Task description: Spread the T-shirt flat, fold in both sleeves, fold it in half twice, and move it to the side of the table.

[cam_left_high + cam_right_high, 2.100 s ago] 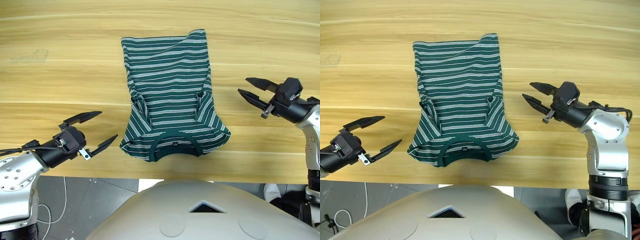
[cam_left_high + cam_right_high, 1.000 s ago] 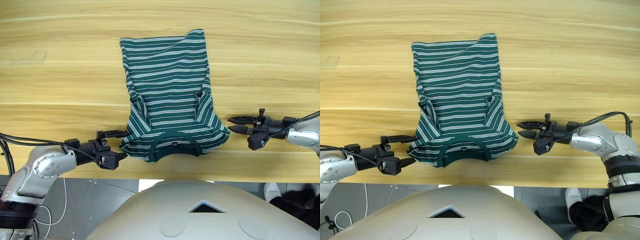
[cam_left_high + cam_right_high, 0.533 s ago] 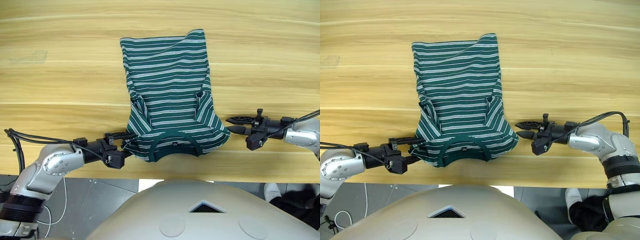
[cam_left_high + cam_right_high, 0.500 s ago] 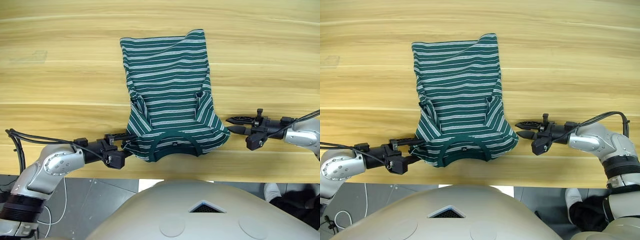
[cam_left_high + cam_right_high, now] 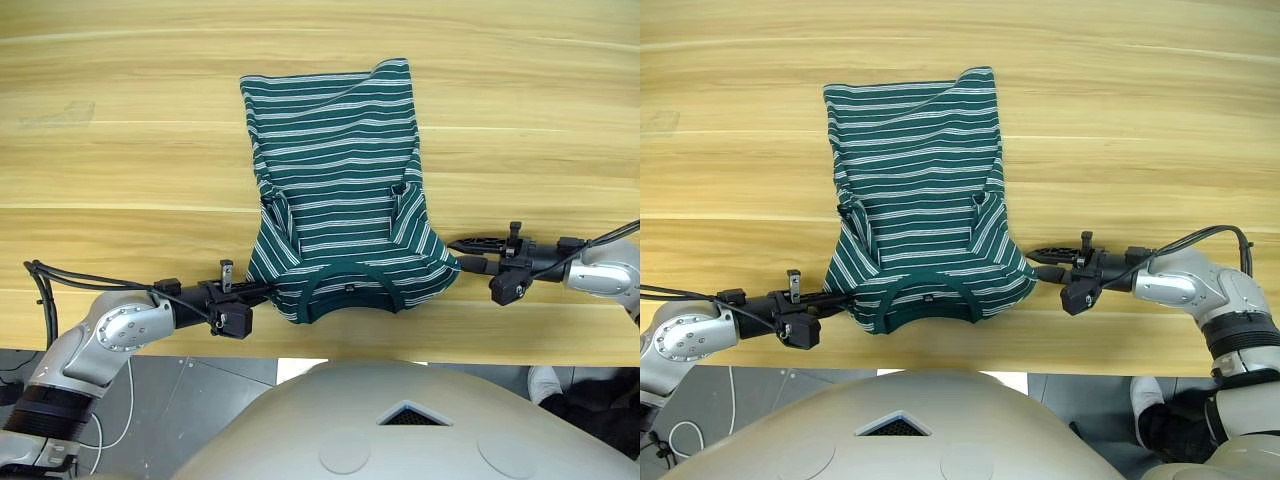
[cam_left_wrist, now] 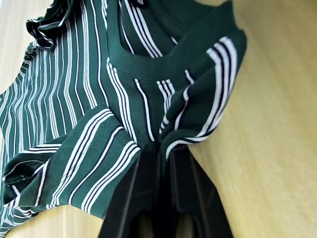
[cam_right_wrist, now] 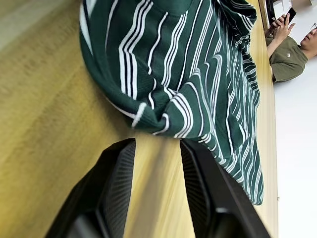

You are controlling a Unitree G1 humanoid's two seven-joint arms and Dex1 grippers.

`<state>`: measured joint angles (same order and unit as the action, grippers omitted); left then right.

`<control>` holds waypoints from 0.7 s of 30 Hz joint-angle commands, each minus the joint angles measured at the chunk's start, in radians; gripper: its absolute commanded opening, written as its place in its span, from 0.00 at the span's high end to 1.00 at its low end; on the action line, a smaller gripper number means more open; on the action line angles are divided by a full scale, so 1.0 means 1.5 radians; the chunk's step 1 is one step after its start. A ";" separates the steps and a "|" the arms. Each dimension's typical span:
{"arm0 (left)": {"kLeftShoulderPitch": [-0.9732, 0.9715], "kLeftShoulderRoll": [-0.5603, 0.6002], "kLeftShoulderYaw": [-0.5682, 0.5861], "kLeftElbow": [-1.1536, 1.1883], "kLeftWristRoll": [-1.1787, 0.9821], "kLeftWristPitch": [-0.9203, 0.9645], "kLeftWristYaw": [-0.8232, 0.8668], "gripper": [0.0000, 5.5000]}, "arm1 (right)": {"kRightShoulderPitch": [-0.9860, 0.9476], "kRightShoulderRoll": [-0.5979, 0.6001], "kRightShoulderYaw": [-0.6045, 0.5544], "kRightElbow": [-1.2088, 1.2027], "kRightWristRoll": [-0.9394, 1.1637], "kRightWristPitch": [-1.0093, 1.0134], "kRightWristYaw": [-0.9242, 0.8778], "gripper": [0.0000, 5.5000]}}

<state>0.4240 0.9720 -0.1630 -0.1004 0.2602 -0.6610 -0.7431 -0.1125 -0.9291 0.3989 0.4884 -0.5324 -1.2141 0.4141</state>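
A green T-shirt [image 5: 335, 170] with white stripes lies on the wooden table [image 5: 120, 150], collar toward me and both sleeves folded in over the body. My left gripper [image 5: 262, 291] lies low on the table at the near left shoulder corner, shut on that corner; the left wrist view has the fingers [image 6: 148, 171] pinched together on the striped fabric [image 6: 188, 119]. My right gripper [image 5: 455, 254] rests on the table at the near right shoulder corner, open. Its fingers [image 7: 119, 168] stand apart just short of the shirt's edge [image 7: 163, 114].
The table's near edge [image 5: 450, 358] runs just in front of both grippers. Bare wood stretches wide to the left [image 5: 90, 200] and right [image 5: 540, 150] of the shirt and beyond its far hem.
My left gripper slid right onto the shirt's near left corner and shut on it. The right gripper crept a little left toward the right corner, staying open.
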 commanded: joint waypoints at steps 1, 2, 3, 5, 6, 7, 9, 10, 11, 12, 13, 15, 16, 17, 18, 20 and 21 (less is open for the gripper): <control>0.014 0.012 -0.017 0.034 0.048 0.016 -0.004 1.00 | 0.011 -0.003 0.011 0.001 -0.008 0.001 0.012 0.66; 0.013 0.012 -0.018 0.035 0.049 0.015 -0.002 1.00 | 0.012 -0.003 0.010 0.000 -0.008 0.003 0.011 0.64; 0.013 0.012 -0.019 0.035 0.050 0.014 0.000 1.00 | 0.013 -0.003 0.009 -0.001 -0.007 0.005 0.011 0.60; 0.012 0.011 -0.022 0.036 0.051 0.015 0.003 1.00 | 0.012 -0.003 0.008 0.001 -0.008 0.005 0.010 0.54; 0.012 0.010 -0.023 0.036 0.051 0.015 0.003 1.00 | 0.012 -0.003 0.008 0.002 -0.008 0.005 0.009 0.51; 0.012 0.010 -0.025 0.036 0.051 0.016 0.004 1.00 | 0.013 -0.004 0.008 0.003 -0.007 0.005 0.009 0.48; 0.015 0.011 -0.028 0.037 0.052 0.022 0.004 1.00 | 0.010 -0.002 0.005 0.005 -0.018 0.001 0.001 0.42; 0.016 0.015 -0.029 0.041 0.056 0.022 0.004 1.00 | 0.007 -0.001 0.002 0.006 -0.030 0.000 -0.006 0.42; 0.016 0.017 -0.029 0.046 0.059 0.020 0.005 1.00 | 0.005 -0.001 0.000 0.008 -0.037 -0.001 -0.011 0.42; 0.014 0.019 -0.029 0.049 0.060 0.019 0.005 1.00 | 0.004 0.000 0.000 0.009 -0.042 -0.001 -0.015 0.42; 0.013 0.019 -0.029 0.050 0.061 0.018 0.006 1.00 | 0.003 0.001 0.001 0.010 -0.046 -0.001 -0.018 0.42; 0.009 0.016 -0.033 0.050 0.060 0.020 0.008 1.00 | 0.000 0.005 0.004 0.014 -0.055 -0.002 -0.024 0.42; 0.007 0.016 -0.035 0.052 0.060 0.020 0.009 1.00 | -0.002 0.006 0.007 0.016 -0.059 -0.003 -0.027 0.42; 0.005 0.015 -0.037 0.054 0.060 0.020 0.010 1.00 | -0.005 0.008 0.010 0.017 -0.064 -0.004 -0.027 0.42; 0.004 0.015 -0.037 0.055 0.060 0.020 0.011 1.00 | -0.009 0.011 0.013 0.017 -0.066 -0.005 -0.027 0.42; -0.001 0.015 -0.039 0.059 0.060 0.020 0.012 1.00 | -0.016 0.016 0.020 0.016 -0.069 -0.005 -0.024 0.42; -0.007 0.015 -0.041 0.062 0.060 0.020 0.010 1.00 | -0.018 0.018 0.026 0.014 -0.068 -0.005 -0.019 0.42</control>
<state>0.4088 0.9805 -0.1946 -0.0763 0.2631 -0.6778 -0.7021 -0.1431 -0.9117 0.4056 0.4974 -0.5753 -1.2419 0.3495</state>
